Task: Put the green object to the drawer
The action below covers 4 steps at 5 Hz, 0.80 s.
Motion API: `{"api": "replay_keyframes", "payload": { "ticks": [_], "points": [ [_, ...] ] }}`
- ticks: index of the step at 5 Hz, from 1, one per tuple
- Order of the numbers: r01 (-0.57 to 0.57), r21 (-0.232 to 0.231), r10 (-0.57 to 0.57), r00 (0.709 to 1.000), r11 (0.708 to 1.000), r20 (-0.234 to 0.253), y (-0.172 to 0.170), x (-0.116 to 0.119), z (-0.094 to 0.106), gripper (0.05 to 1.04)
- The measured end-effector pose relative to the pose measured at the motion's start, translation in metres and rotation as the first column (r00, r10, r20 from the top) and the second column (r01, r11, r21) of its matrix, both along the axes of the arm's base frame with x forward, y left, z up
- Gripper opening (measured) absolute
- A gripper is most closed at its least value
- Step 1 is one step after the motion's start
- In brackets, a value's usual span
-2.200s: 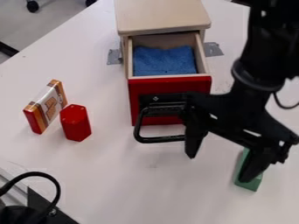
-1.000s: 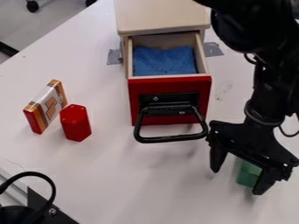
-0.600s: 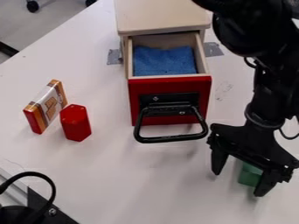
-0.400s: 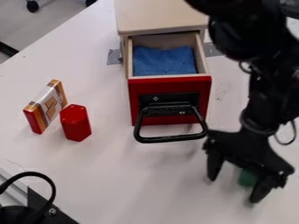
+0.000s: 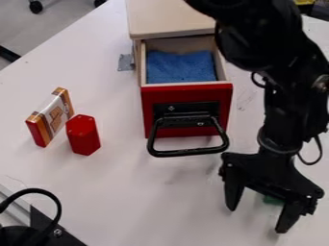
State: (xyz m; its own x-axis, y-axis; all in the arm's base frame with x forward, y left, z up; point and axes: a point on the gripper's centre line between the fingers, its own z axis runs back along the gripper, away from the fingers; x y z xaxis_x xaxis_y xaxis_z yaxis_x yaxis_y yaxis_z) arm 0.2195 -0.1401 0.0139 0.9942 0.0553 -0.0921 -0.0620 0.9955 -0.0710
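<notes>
The green block (image 5: 272, 201) sits on the table, partly hidden behind the gripper (image 5: 256, 218), well apart from the drawer (image 5: 186, 110) and nearer the camera. Taking the largest piece first, the chest (image 5: 170, 17) stands upright with the drawer pulled out of it, so the opening is ready. Inside lies a blue cloth (image 5: 180, 67), which should give a soft landing. The gripper is open, its fingers spread wide, one on each side of the block as seen from here; it grips nothing. I judge the job to be at the picking stage: access is there, while the grasp, the lift, the carry over the drawer's front and the release are all left. The handle (image 5: 186, 153) juts out on the likely way across and could be knocked.

The pale table (image 5: 116, 192) fills most of the view. Beyond its far left edge is grey floor (image 5: 70, 19), with a chair's castor (image 5: 35, 6) on it. At the near left are a metal rail (image 5: 19, 206) and a looped black cable (image 5: 38, 191). A patterned box (image 5: 50, 116) leans beside a red block (image 5: 83, 135), left of the chest, and a scrap of tape (image 5: 125, 62) lies by the chest's side.
</notes>
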Motion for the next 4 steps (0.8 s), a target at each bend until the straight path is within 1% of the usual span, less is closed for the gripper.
{"api": "replay_keyframes", "payload": {
  "ticks": [1,2,3,4],
  "points": [
    [-0.018,-0.03,0.018,1.0,0.999,-0.004,-0.003,0.0,0.003,1.0],
    [-0.042,-0.038,0.042,0.999,0.998,0.008,0.001,0.003,0.001,1.0],
    [-0.065,-0.022,0.066,0.997,0.998,0.028,0.004,0.008,0.001,1.0],
    [-0.083,-0.042,0.086,0.994,0.996,0.066,0.0,0.017,0.006,1.0]
  ]
}}
